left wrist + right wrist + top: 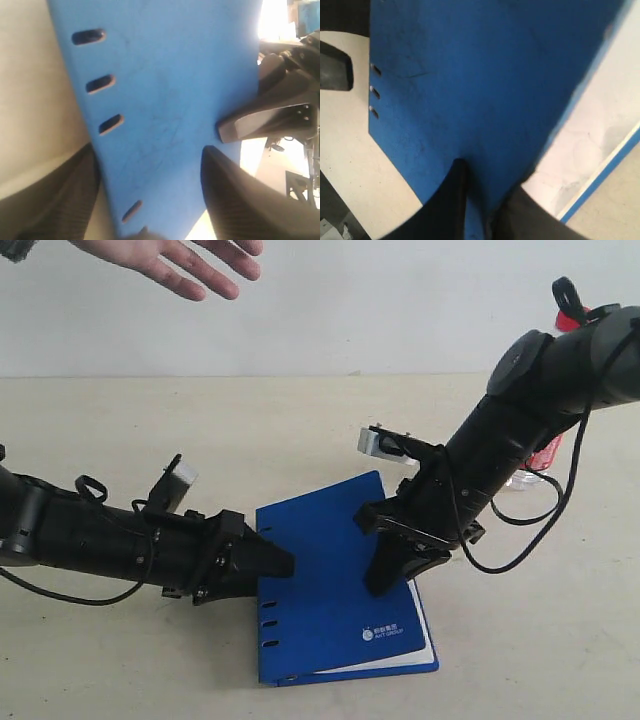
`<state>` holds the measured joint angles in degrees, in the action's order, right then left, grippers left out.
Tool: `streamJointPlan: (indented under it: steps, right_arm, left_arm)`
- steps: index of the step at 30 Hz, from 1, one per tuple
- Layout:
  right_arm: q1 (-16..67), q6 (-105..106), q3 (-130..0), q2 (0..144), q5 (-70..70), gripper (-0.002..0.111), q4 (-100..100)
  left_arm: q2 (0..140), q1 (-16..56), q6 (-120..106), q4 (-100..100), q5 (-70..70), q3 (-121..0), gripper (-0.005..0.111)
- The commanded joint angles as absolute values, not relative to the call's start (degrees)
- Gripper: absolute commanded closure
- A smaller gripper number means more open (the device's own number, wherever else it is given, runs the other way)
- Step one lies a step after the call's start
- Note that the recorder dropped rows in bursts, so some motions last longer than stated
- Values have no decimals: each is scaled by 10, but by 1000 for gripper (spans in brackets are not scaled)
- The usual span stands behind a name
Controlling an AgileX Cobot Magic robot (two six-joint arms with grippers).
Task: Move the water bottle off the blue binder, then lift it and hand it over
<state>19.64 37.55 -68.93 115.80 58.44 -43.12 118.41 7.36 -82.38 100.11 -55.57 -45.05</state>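
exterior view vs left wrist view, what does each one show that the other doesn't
Only exterior: an open hand up top, the water bottle behind the right arm, a white logo. Only left wrist: the wide gap between the left gripper fingers. Both: the blue binder, its spine slots, and the right gripper on it.

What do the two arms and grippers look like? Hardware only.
The left arm and right arm are matte black tubes with rounded joint housings. Loose black cables loop outside them. A small white box sits on each wrist. The left gripper and right gripper have black wedge-shaped fingers with a smooth surface.
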Motion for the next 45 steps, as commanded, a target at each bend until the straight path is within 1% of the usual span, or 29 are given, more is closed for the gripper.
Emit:
streamJointPlan:
  steps: [1, 3, 5, 9, 15, 17, 21, 22, 24, 26, 27, 28, 30, 32, 33, 34, 39, 45]
  right_arm:
    - [205, 400, -693, 1163, 509, 108, -442]
    - [205, 406, -693, 1168, 515, 108, -442]
    - [206, 450, -693, 1179, 543, 108, -460]
    - [206, 537, -693, 1178, 584, 108, -501]
    - [206, 546, -693, 1178, 583, 108, -518]
    - [206, 540, -693, 1178, 583, 108, -517]
    - [206, 539, -693, 1178, 583, 108, -516]
    - [206, 539, -693, 1178, 583, 108, -516]
    - [206, 540, -693, 1178, 593, 108, -514]
    - [206, 545, -693, 1178, 601, 104, -507]
    - [206, 545, -693, 1178, 605, 100, -502]
    - [206, 545, -693, 1178, 608, 89, -490]
    - [206, 537, -693, 1178, 610, 74, -475]
    - [206, 529, -693, 1178, 609, 62, -454]
    - [206, 512, -693, 1178, 610, 55, -430]
    - [206, 504, -693, 1178, 613, 53, -420]
    - [206, 478, -693, 1155, 655, 53, -369]
    - [206, 353, -693, 1080, 700, 53, -194]
  left_arm:
    - [1149, 94, -807, 999, -700, -454, 52]
    - [1139, 94, -817, 999, -700, -457, 52]
    - [1144, 105, -881, 999, -700, -478, 52]
    - [1167, 120, -843, 999, -700, -511, 52]
    - [1167, 130, -848, 999, -700, -534, 52]
    - [1167, 132, -848, 999, -700, -542, 55]
    - [1167, 134, -833, 999, -700, -552, 97]
    - [1167, 134, -838, 999, -700, -552, 101]
    - [1167, 134, -846, 999, -700, -552, 102]
    - [1167, 132, -852, 999, -700, -552, 102]
    - [1167, 132, -852, 999, -700, -552, 102]
    - [1167, 132, -852, 999, -656, -552, 102]
    - [1167, 132, -853, 999, -560, -552, 102]
    - [1167, 132, -853, 964, -502, -552, 102]
    - [1167, 131, -850, 938, -499, -552, 102]
    - [1167, 131, -845, 937, -505, -550, 102]
    - [1167, 129, -839, 938, -510, -549, 102]
    - [1167, 101, -839, 925, -492, -549, 102]
